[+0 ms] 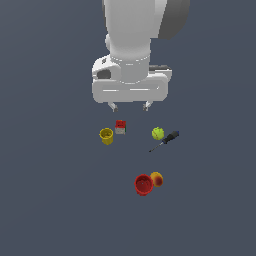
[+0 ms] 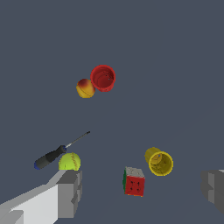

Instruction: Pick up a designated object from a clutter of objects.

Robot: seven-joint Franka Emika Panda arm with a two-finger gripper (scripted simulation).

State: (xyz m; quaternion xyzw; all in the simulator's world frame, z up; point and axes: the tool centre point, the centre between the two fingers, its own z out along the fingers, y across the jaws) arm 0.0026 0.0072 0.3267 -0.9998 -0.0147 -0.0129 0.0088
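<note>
Everywhere plain dark grey floor (image 1: 50, 200).

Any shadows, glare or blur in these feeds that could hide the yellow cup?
Exterior view: flat, even light, no cast shadows or glare; the yellow cup is small and coarse. Wrist view: sharper, yellow cup unobstructed beside the red-and-white box, open gripper fingers cropped at the edges.

Flat ground (image 1: 45, 210) — dull slate-grey, one even tone
</note>
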